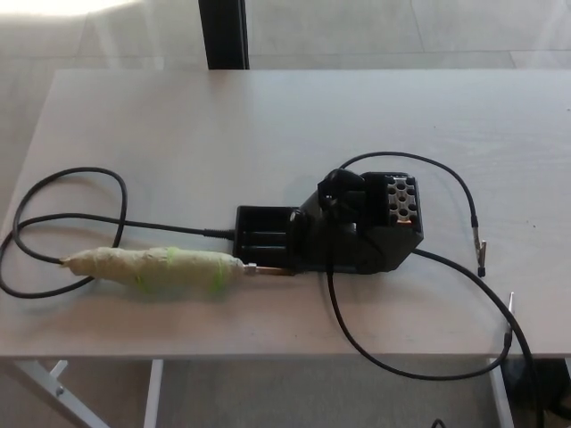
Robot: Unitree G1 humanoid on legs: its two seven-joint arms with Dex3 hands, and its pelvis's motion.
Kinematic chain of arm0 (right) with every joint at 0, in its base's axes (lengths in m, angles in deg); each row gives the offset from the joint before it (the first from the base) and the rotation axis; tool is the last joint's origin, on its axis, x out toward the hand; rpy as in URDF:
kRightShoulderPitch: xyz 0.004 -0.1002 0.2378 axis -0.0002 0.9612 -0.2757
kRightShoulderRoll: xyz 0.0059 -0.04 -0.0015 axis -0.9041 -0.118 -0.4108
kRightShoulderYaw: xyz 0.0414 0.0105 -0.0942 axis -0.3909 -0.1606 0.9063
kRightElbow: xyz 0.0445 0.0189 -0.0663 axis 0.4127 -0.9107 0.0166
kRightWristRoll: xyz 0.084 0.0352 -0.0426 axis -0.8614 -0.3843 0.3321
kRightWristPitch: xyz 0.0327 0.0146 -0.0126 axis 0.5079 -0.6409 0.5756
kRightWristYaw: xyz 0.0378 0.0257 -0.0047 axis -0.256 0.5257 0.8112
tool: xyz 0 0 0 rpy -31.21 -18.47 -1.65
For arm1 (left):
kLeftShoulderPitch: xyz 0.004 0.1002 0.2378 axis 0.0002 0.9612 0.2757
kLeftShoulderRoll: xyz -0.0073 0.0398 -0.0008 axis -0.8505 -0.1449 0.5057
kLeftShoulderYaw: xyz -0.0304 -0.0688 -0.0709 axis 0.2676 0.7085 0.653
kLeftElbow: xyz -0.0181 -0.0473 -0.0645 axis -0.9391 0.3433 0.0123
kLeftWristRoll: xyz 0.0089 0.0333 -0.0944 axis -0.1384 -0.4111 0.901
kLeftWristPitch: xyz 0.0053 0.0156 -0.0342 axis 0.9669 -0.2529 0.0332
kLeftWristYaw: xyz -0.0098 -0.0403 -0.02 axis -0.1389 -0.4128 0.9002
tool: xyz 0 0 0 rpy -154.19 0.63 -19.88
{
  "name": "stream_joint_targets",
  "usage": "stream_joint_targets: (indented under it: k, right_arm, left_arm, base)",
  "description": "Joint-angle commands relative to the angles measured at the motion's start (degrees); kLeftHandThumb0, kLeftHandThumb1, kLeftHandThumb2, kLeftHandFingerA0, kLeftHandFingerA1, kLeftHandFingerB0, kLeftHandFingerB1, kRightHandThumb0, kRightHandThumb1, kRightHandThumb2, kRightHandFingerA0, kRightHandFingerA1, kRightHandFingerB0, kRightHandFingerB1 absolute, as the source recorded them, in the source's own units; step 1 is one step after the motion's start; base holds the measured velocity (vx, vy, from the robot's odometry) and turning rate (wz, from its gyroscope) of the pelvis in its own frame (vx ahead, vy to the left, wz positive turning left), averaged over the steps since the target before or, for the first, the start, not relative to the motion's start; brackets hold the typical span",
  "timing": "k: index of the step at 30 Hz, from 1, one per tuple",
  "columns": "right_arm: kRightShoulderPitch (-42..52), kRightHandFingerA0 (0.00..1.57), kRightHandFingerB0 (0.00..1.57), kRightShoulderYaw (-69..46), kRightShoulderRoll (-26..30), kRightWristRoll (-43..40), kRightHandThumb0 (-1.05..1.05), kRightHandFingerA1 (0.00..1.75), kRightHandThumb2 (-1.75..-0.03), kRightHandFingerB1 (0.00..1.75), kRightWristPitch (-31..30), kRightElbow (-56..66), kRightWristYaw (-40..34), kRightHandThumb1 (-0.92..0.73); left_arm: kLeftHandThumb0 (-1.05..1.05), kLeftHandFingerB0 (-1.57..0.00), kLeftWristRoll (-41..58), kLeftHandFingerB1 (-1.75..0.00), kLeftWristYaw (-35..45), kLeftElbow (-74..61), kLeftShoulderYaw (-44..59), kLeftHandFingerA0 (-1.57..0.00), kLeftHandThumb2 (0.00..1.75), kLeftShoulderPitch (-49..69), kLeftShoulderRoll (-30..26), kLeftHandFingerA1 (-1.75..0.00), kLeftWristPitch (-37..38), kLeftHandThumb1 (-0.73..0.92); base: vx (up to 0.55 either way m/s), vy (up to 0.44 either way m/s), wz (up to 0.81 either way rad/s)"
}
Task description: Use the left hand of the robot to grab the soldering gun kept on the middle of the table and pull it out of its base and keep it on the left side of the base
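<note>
The soldering gun [161, 268], its handle wrapped in pale tape with green bands, lies flat on the table left of the black base [343, 227]. Its metal tip [268, 270] points right and reaches the base's front left corner. The gun's black cord [67, 218] loops across the table's left side. Neither of my hands shows in the head view.
The light wooden table [268, 125] carries a second black cable [406, 357] that runs from the base over the front edge, and a thin lead with a clip [482, 250] lies at the right. A dark post [223, 34] stands behind the table.
</note>
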Motion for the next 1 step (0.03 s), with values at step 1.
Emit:
stream_joint_targets:
  k: [1]
  right_arm:
    - [1.8,0.60,0.39,-1.1,-0.2,-1.7,-1.05,0.57,-1.25,0.28,0.8,-0.6,1.2,-0.07]
  left_arm:
    - [-0.47,-0.36,18.5,-0.39,-11.1,24.0,15.0,-0.27,0.62,3.3,9.1,-0.46,-19.9,0.79]
  base:
    - [0.00,0.000,0.00]
